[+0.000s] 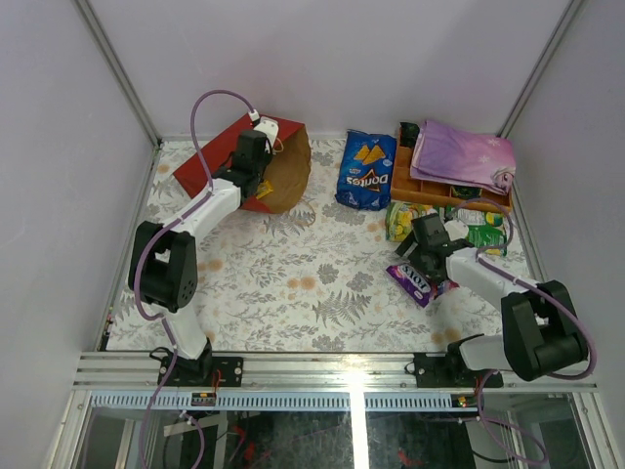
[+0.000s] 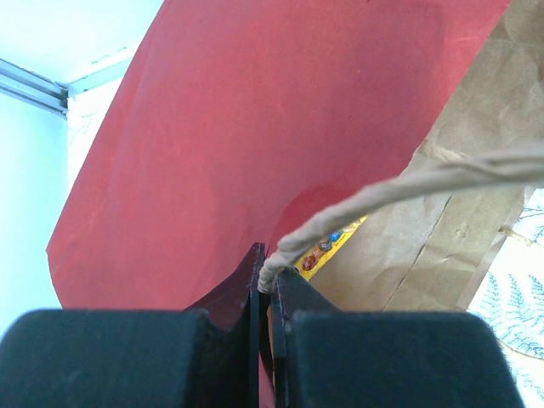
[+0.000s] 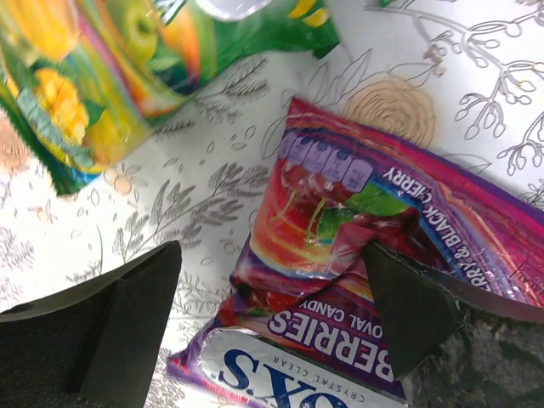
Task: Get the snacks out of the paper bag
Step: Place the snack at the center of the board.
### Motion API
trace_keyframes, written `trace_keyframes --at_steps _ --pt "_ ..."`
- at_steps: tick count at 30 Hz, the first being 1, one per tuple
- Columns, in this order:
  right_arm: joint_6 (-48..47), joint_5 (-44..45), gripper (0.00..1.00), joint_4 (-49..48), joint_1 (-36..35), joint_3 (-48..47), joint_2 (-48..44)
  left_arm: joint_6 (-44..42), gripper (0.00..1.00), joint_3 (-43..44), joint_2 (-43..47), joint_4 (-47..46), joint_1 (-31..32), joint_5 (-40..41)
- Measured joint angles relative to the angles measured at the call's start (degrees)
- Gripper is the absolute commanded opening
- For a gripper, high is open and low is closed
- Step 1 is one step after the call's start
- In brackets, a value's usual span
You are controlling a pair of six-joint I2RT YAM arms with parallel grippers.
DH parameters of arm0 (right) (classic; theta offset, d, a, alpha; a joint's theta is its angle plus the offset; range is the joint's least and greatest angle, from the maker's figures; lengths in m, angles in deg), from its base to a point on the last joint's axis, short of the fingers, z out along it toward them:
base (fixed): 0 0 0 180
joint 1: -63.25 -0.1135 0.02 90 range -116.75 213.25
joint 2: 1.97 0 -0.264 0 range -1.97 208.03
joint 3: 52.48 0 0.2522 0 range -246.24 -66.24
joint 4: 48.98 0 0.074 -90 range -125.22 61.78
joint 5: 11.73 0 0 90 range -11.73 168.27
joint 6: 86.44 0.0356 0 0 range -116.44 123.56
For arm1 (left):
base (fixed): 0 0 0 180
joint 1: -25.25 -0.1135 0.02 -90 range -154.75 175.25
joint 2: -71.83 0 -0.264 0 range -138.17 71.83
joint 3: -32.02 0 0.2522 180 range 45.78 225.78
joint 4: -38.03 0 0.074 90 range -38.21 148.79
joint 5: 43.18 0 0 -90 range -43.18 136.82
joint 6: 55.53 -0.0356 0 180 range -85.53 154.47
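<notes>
The paper bag [image 1: 285, 166] lies on its side at the far left, red outside, brown inside, mouth facing right. My left gripper [image 1: 256, 168] is at its mouth, shut on the string handle [image 2: 270, 276]. In the left wrist view the red wall of the bag [image 2: 255, 127] fills much of the frame, and a small yellow pack [image 2: 333, 242] shows inside. My right gripper [image 3: 272, 289] is open low over the purple Fox's pack [image 3: 340, 255] on the table [image 1: 411, 282]; its right finger touches the pack. The blue Doritos bag [image 1: 366, 171] and a green Fox's pack [image 1: 403, 219] lie on the table.
An orange wooden tray [image 1: 422, 186] with a folded purple cloth [image 1: 461, 154] stands at the far right. Another green pack [image 1: 483, 233] lies below the tray. The green pack [image 3: 110, 76] is just beyond my right gripper. Walls enclose the floral table.
</notes>
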Motion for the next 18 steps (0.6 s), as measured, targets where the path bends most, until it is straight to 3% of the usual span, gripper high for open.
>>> trace_keyframes --at_steps 11,18 --pt "4.2 -6.2 0.91 -10.0 16.5 7.4 -5.4 0.0 0.0 0.0 -0.1 0.2 0.0 0.0" --pt "3.2 1.2 0.94 -1.0 19.0 9.9 -15.6 0.4 0.0 0.1 -0.1 0.4 0.0 -0.1"
